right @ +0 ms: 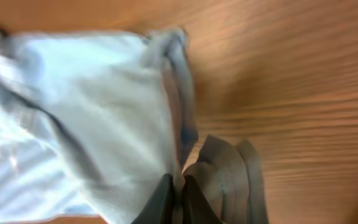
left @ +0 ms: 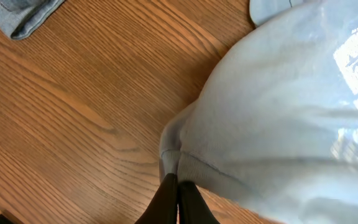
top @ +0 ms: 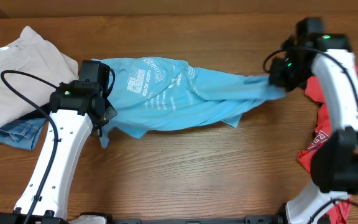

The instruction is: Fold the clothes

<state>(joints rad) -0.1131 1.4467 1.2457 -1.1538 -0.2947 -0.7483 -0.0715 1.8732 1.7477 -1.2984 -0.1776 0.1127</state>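
Note:
A sky-blue T-shirt point(top: 179, 93) with small white print lies stretched across the middle of the table, pulled taut between both arms. My left gripper point(top: 102, 111) is shut on its left edge; in the left wrist view the black fingertips point(left: 169, 186) pinch a fold of the pale blue cloth point(left: 278, 124). My right gripper point(top: 278, 81) is shut on the shirt's right end, and in the right wrist view the cloth point(right: 92, 124) bunches between its fingers point(right: 166, 193). A red T-shirt point(top: 319, 134) with white print lies at the right, partly under the right arm.
Folded beige trousers point(top: 20, 68) lie on folded blue jeans point(top: 14, 130) at the far left. Bare wooden table point(top: 197, 174) shows in front of the shirt. A corner of denim point(left: 23, 15) appears top left in the left wrist view.

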